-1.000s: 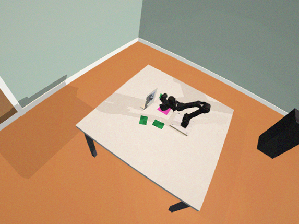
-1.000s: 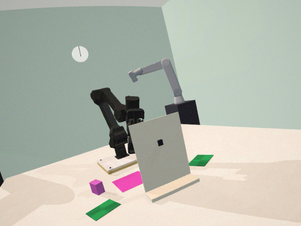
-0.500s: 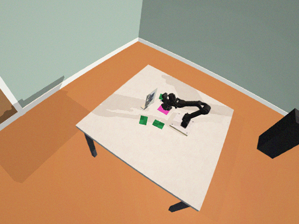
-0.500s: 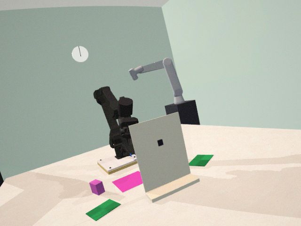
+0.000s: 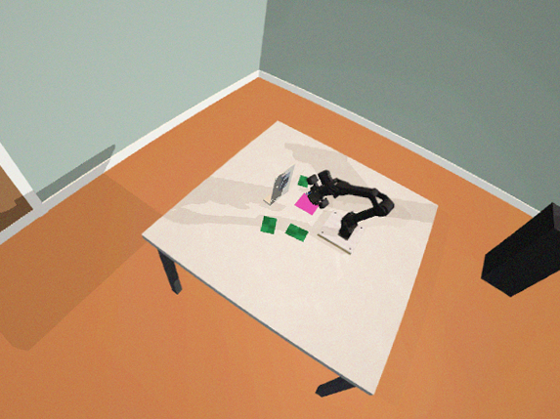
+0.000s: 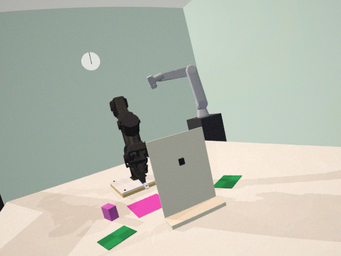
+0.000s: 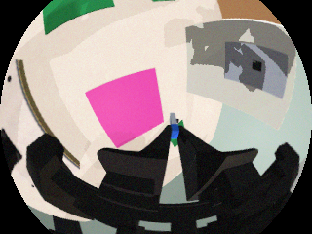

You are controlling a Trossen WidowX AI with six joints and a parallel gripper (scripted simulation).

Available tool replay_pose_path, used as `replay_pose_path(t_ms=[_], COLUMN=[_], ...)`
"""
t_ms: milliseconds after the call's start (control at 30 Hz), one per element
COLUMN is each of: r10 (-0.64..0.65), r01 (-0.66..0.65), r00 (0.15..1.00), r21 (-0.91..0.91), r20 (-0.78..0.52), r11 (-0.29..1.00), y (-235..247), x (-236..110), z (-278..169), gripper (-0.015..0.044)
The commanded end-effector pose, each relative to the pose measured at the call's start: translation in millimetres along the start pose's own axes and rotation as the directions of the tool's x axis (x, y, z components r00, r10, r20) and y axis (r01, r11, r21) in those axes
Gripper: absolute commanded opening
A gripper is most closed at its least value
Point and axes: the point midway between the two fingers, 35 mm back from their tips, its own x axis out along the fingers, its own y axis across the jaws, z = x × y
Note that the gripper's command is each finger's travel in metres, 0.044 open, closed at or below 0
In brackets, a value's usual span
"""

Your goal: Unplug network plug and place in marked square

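Note:
My gripper (image 5: 312, 196) (image 6: 143, 181) (image 7: 174, 128) is shut on the network plug (image 6: 146, 186) (image 7: 173, 119), a small grey and blue piece at the fingertips. The plug is out of the socket and points steeply down. It hangs above the table near the magenta marked square (image 5: 305, 205) (image 6: 145, 205) (image 7: 127, 107); its exact height and whether it is over the square I cannot tell. The upright panel (image 5: 281, 185) (image 6: 183, 187) (image 7: 210, 73) stands apart from the gripper. Its socket opening (image 7: 256, 65) is empty. The plug's tab is too small to make out.
A purple cube (image 6: 110, 212) stands beside the square in the exterior view. Green flat patches (image 5: 268, 224) (image 5: 297, 232) (image 6: 116, 237) (image 6: 228, 182) (image 7: 75, 11) lie on the table (image 5: 283, 283). The arm's base plate (image 5: 335, 241) (image 6: 129, 188) is behind the square in the exterior view.

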Motion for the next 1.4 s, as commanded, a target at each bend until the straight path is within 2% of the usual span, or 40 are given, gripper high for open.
replay_pose_path(t_ms=[0,200,1367], r10=[0.054,0.078,0.082], r01=[-0.055,-0.080,-0.083], r00=[0.998,0.996,0.996], r21=[0.028,0.042,0.029], r20=[0.033,0.046,0.028], r11=[0.998,0.996,0.996], y=[5.8,10.0,46.7], x=[-4.9,-5.5,40.7], z=[-4.1,-5.5,-2.4], gripper=[0.0000,0.0000,0.0000])
